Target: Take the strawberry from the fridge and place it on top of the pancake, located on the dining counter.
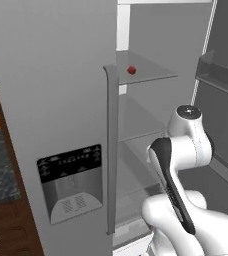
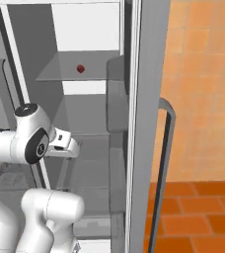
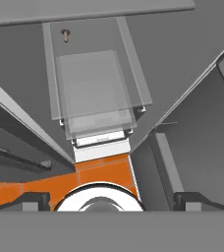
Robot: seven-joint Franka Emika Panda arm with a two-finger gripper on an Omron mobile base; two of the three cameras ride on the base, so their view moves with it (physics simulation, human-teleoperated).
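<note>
The tall grey fridge (image 1: 51, 100) filled the frame, its right compartment open and its left door, with the black dispenser panel (image 1: 71, 182) at lower left, closed. A glass shelf (image 1: 151, 72) crossed the upper middle. The white arm (image 1: 186, 150) rose at lower right, well below that shelf. The tiny dark-red strawberry (image 1: 131, 70) sat on the shelf, near the middle of its width. The end effector (image 3: 111, 202) showed only its fingertip bases, set wide apart. Reaching up, the arm might strike the shelf's front edge, and the round berry might roll off.
</note>
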